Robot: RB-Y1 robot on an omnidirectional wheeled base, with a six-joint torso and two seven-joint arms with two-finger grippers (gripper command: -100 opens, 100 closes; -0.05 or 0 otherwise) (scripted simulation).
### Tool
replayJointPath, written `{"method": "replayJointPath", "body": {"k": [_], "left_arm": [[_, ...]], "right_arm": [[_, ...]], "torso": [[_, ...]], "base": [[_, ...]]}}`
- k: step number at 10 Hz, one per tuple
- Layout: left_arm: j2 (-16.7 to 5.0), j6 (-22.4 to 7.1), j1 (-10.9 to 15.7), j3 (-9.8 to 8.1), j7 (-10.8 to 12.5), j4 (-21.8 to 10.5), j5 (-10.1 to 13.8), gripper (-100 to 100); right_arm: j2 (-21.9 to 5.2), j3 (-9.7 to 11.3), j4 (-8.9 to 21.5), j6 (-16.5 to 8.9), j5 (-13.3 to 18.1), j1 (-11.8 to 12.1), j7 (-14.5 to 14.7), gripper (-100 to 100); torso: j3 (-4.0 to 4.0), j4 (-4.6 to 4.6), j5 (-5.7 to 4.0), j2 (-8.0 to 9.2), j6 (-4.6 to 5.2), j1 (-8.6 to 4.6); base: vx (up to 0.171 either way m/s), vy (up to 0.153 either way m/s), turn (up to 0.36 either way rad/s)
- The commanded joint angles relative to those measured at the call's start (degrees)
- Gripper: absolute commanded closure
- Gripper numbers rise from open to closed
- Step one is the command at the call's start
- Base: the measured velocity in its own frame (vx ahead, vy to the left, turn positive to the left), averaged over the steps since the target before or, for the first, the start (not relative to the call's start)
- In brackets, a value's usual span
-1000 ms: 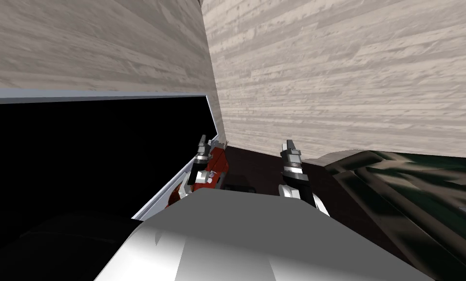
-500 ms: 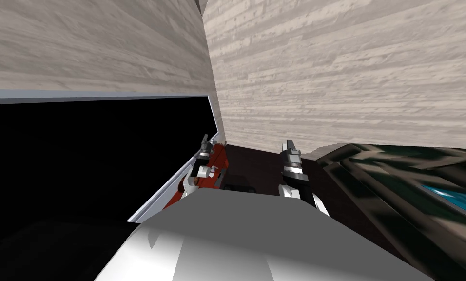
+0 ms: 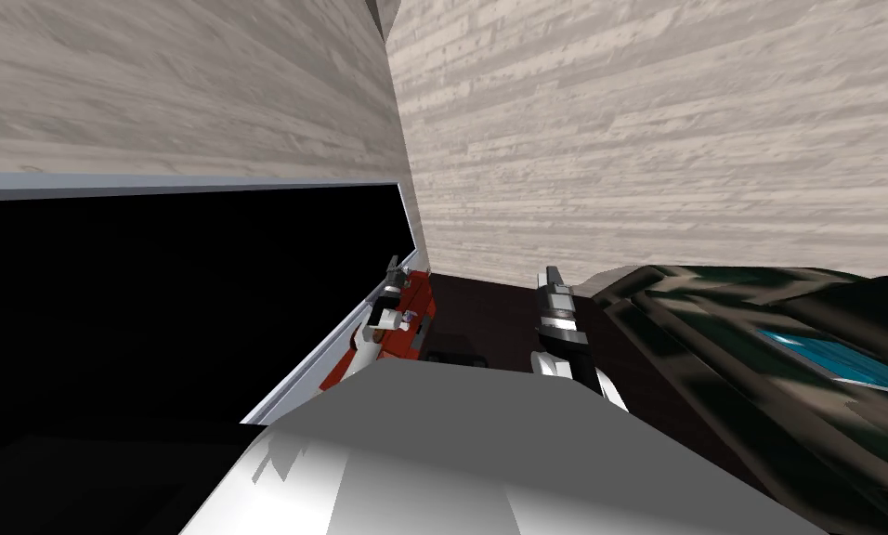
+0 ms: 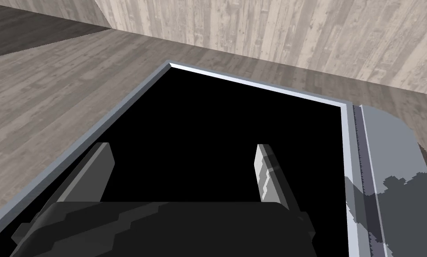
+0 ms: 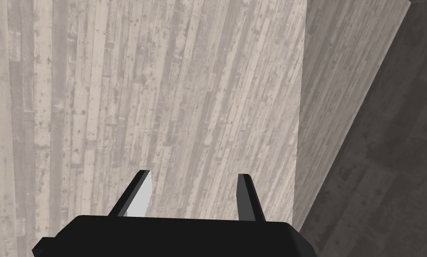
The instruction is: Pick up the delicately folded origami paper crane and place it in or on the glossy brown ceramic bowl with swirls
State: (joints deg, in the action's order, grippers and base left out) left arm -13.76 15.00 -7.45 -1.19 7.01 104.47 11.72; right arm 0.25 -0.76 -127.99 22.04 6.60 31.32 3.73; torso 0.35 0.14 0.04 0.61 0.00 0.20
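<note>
- Left gripper (image 3: pixel 395 268): it sits low beside the far corner of a grey frame (image 3: pixel 191 185), above a red object (image 3: pixel 420 302).
- Left fingers (image 4: pixel 264 174): they stand apart by about a third of the wrist view's width. The gap between them looks into the black area (image 4: pixel 217 134) that the frame encloses.
- In the left wrist view, a corner of the red object shows past the frame's side rail, away from my fingers.
- Right gripper (image 3: pixel 553 276): it is raised over the dark floor (image 3: pixel 489 316) and is well apart from the left gripper. It points towards the pale plank wall (image 5: pixel 141 89).
- Right fingers (image 5: pixel 139 201): they are apart, with a narrower gap than the left pair, and the wall's planks show through the gap.
- To my right, a large dark green-black object (image 3: pixel 711 325) lies low on the floor. It has a teal patch (image 3: pixel 823 353) on its top, and I cannot tell what the object is.
- A small pale speck sits on the red object by my left forearm. It is too small to identify.
- Paper crane and bowl: I cannot tell where either is.
</note>
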Motion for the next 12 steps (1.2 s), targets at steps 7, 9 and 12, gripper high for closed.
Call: {"method": "replayJointPath", "body": {"k": [7, 9, 12], "left_arm": [[-1.21, -3.35, 6.99, -0.13, 2.15, -10.59, 5.37, -100], [-1.68, -4.17, 8.89, -0.09, 2.87, -13.59, 6.69, -100], [-2.80, -5.71, 12.57, 0.16, 4.40, -19.28, 8.95, -100]], "right_arm": [[0.00, 0.00, 0.00, 0.00, 0.00, 0.01, 0.00, 0], [0.00, 0.00, 0.00, 0.00, 0.00, 0.01, 0.00, 0], [0.00, 0.00, 0.00, 0.00, 0.00, 0.02, 0.00, 0]], "torso": [[-0.13, -0.05, -0.02, -0.25, -0.01, -0.09], [-0.17, -0.06, -0.02, -0.31, -0.01, -0.08], [-0.19, -0.06, 0.00, -0.37, -0.02, -0.06]], "base": [[-0.121, 0.015, -0.051], [-0.090, 0.023, -0.059], [-0.086, 0.025, -0.071]]}}
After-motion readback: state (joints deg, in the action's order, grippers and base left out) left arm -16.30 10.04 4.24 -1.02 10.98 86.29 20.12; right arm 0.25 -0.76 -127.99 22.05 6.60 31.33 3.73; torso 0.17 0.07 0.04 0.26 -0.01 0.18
